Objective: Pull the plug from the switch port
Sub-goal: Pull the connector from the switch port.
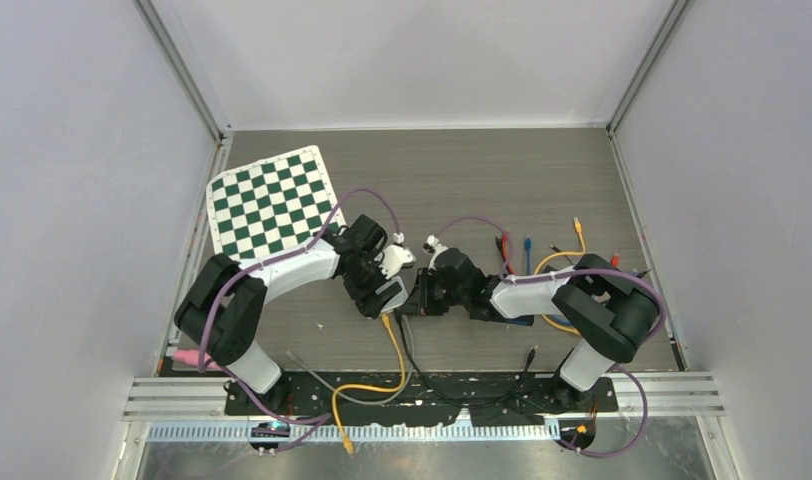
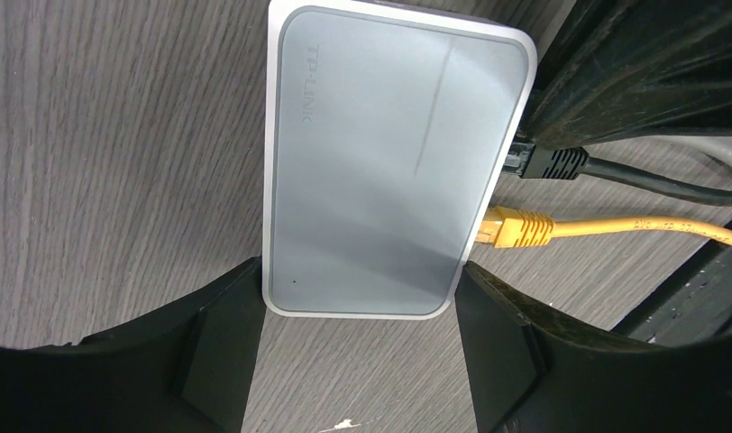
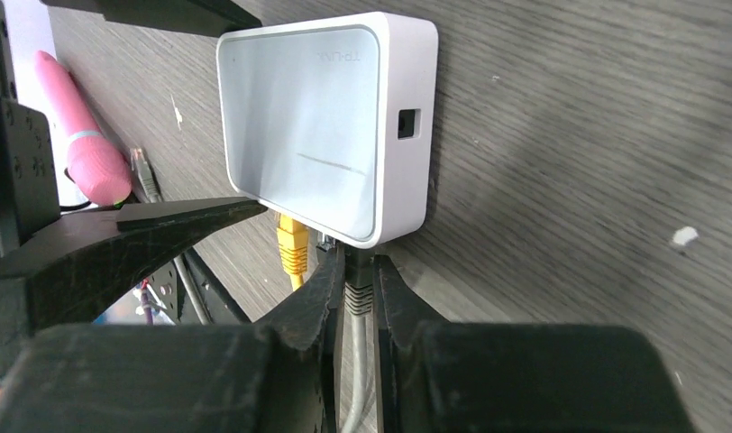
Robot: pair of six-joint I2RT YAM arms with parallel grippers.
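Left hand and right hand meet over the counter, seen overhead. Left wrist: I clamp the TP-Link switch; black plug, yellow plug sit in its ports. Right wrist: I pinch the grey cable's plug.

Robot lab cell, white panels, aluminium frame, calibration checkerboard

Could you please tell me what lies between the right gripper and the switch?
The grey cable's plug, pinched by the right gripper and entering the switch, as the right wrist view shows.
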